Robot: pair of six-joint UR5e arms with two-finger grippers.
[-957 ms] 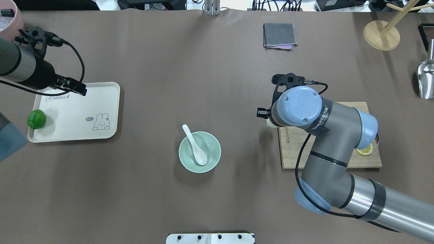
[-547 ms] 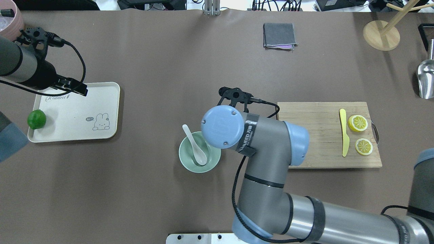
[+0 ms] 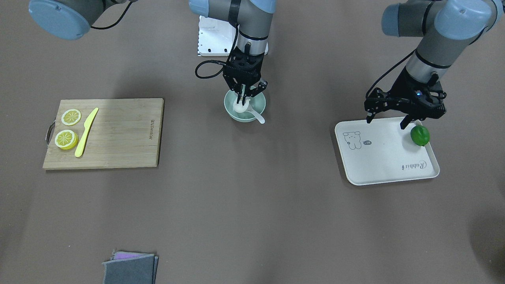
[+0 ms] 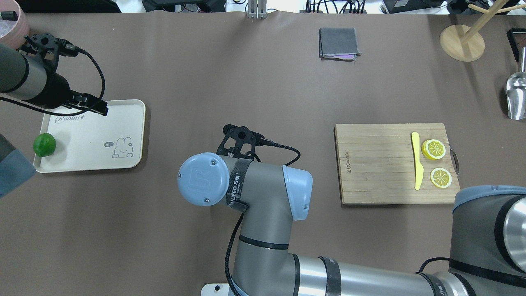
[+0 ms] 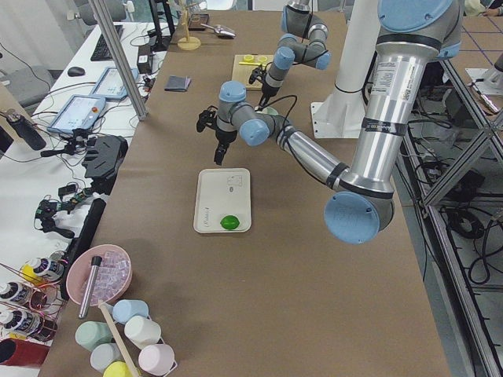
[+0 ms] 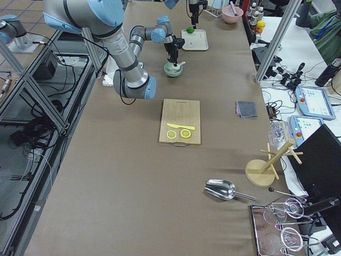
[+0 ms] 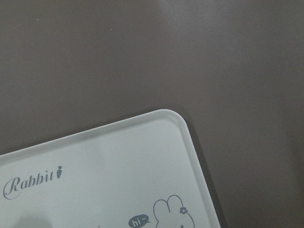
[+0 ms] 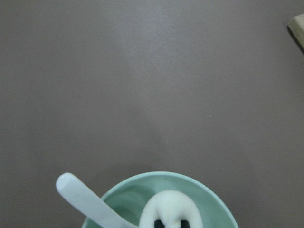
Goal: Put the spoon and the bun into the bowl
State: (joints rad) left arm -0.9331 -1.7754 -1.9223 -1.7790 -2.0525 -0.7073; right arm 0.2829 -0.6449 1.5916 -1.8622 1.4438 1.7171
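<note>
Right gripper (image 3: 243,99) pinches bun (image 3: 239,107) inside bowl (image 3: 229,111); spoon (image 3: 258,117) there too.

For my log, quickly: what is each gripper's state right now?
left gripper: open, holding nothing.
right gripper: shut on the bun, over the bowl.

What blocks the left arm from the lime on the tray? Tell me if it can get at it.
Probably yes: nothing blocks it. The left gripper hangs above the tray, and the lime lies bare near the tray's edge.
</note>
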